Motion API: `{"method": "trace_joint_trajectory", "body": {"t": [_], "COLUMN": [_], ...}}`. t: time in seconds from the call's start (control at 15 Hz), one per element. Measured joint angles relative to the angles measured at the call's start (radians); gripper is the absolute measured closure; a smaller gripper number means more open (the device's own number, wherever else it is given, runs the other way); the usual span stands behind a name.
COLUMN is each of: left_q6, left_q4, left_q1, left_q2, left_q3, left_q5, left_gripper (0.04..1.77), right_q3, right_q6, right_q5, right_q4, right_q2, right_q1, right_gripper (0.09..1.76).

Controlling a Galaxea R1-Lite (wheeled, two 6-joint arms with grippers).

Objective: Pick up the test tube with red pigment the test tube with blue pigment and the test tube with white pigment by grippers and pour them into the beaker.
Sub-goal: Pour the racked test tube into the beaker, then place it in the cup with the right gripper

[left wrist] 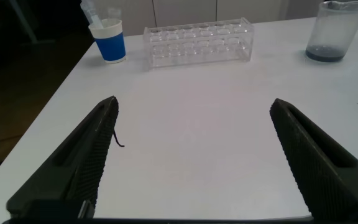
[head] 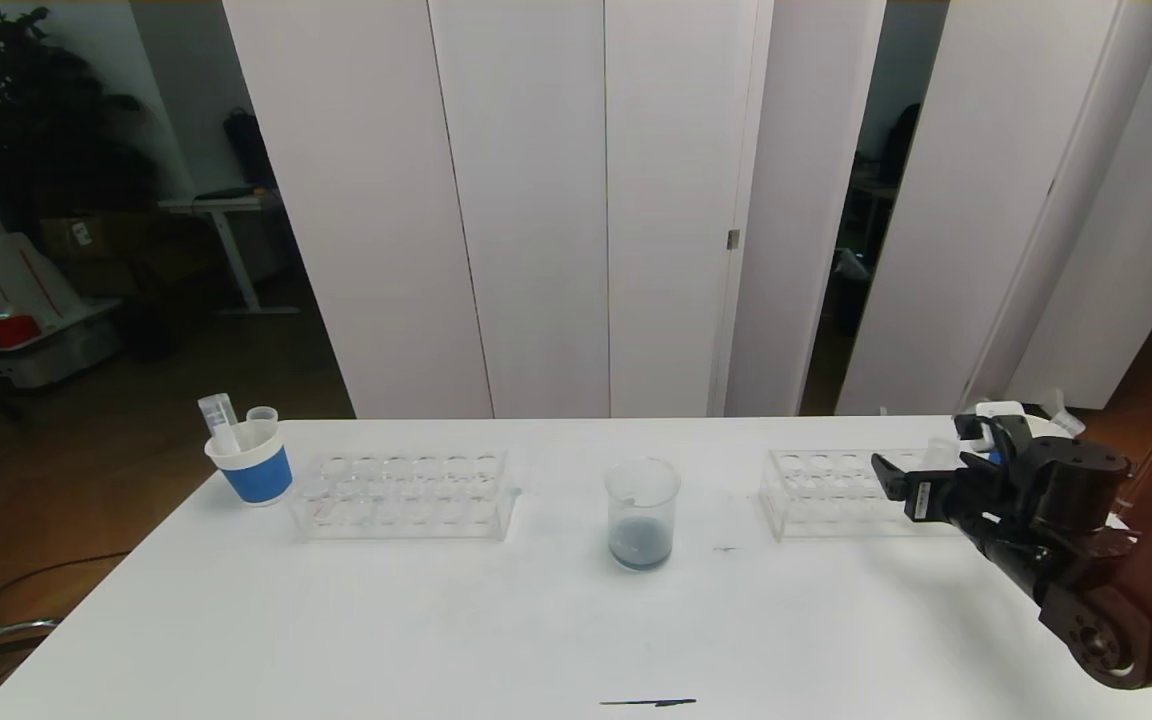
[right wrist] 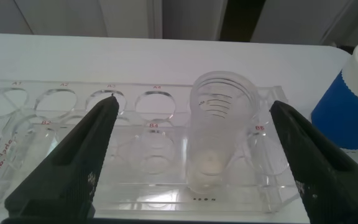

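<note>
Clear glass marks the one beaker point(head: 643, 512), which stands near the middle of the white table point(head: 496, 620) with a shallow layer of dark grey-blue liquid at its bottom. Two clear plastic racks are counted: the left rack point(head: 404, 495) lies just left of the beaker, the right rack point(head: 841, 492) to its right. One test tube with white pigment point(right wrist: 218, 134) is seen standing upright in a hole of the right rack, a little cream-white residue at its rounded end. Two blue-banded paper cups are visible: the left cup point(head: 251, 460), at the far left end of the left rack, holds two or so clear tubes, and the right cup point(right wrist: 353, 96) stands just beyond the right rack's end. White panelled doors point(head: 556, 200) are seen behind the table, with a dim room at either side. The right gripper point(right wrist: 191, 155) is held at the right rack, its fingers point(right wrist: 79, 155) spread wide to either side of the tube, nothing grasped. The left gripper point(left wrist: 194, 155) hovers over bare table nearer the robot, fingers equally released and empty.
</note>
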State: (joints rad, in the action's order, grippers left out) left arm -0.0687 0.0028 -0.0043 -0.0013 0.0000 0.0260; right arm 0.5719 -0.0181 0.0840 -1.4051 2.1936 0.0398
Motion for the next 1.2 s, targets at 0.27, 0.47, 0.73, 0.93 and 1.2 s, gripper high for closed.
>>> {"method": "trace_joint_trajectory", "body": {"t": [0.27,0.47,0.73,0.93,1.2], "left_q6": [0.0,0.0,0.0,0.0,0.0], "left_q4": [0.0,0.0,0.0,0.0,0.0], "left_q1": [0.0,0.0,0.0,0.0,0.0], "left_q2": [0.0,0.0,0.0,0.0,0.0], "left_q3": [0.0,0.0,0.0,0.0,0.0], "left_q5": [0.0,0.0,0.0,0.0,-0.001], "left_gripper": [0.07,0.07,0.07,0.07,0.07], "right_q3": [0.027,0.038,0.044,0.051,0.055], "right_q6": [0.001,0.003,0.003,0.003,0.008], "right_q5": [-0.001,-0.001,0.001,0.003,0.003], "right_q4": [0.0,0.001,0.0,0.0,0.001], "right_q2": [0.024,0.038,0.047,0.049,0.05], "right_q1": [-0.003,-0.003,-0.002,-0.002,-0.001], "right_gripper": [0.1,0.1,0.1,0.56,1.12]}}
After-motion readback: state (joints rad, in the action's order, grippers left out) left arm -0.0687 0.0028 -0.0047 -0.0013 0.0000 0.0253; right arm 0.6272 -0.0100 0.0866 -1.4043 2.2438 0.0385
